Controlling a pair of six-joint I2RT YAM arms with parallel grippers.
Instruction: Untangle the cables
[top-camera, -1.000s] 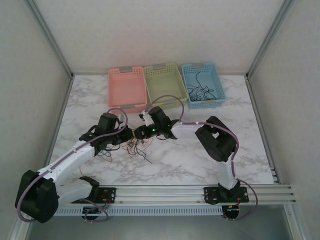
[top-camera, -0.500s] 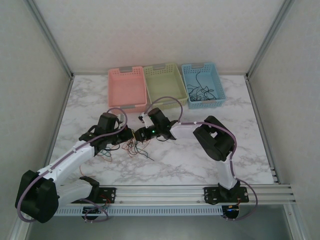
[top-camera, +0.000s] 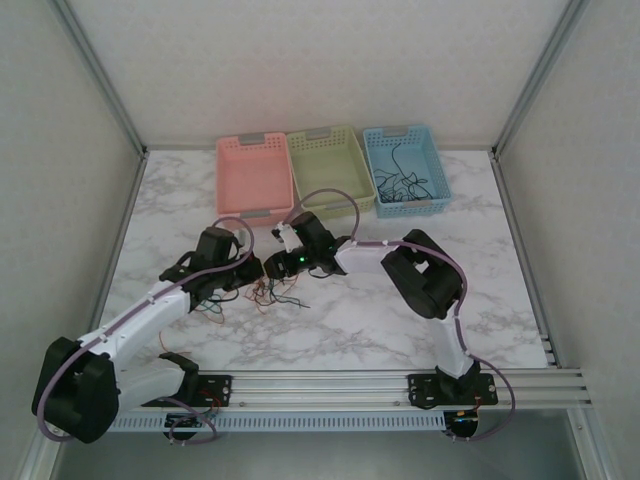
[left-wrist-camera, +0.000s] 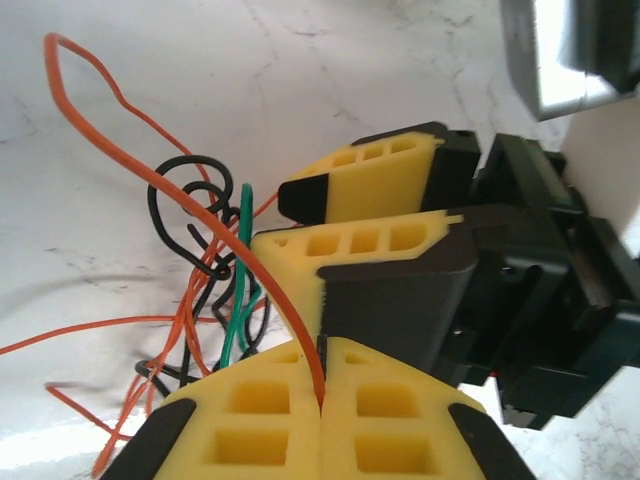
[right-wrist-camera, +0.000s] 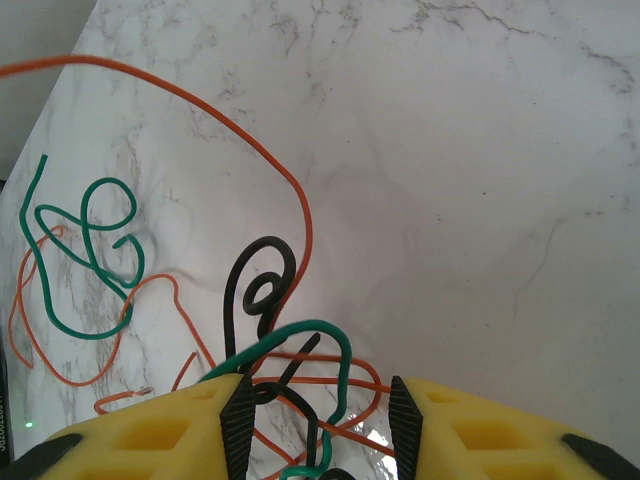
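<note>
The cables (top-camera: 277, 293) lie as a small tangle of orange, green and black wires on the marble table, just in front of the two grippers. My left gripper (left-wrist-camera: 322, 350) is shut on an orange cable (left-wrist-camera: 268, 285) that loops up and away to the left. In the left wrist view, the right gripper (left-wrist-camera: 280, 222) stands close in front with its yellow fingers apart. My right gripper (right-wrist-camera: 317, 410) is open over the tangle, and a green cable (right-wrist-camera: 330, 335) and a black cable (right-wrist-camera: 262, 285) run loosely between its pads. In the top view both grippers, left (top-camera: 252, 270) and right (top-camera: 274, 268), nearly meet.
Pink (top-camera: 255, 210), green (top-camera: 328, 205) and blue (top-camera: 412, 208) baskets stand in a row at the back; the blue one holds black wires (top-camera: 398, 182). A separate green wire (right-wrist-camera: 90, 255) curls on the table to the left. The aluminium rail (top-camera: 350, 385) runs along the near edge.
The right gripper has moved left, closer to the left gripper. The tangle has drawn in to the left, its trailing black end pulled up. The left gripper stays shut.
</note>
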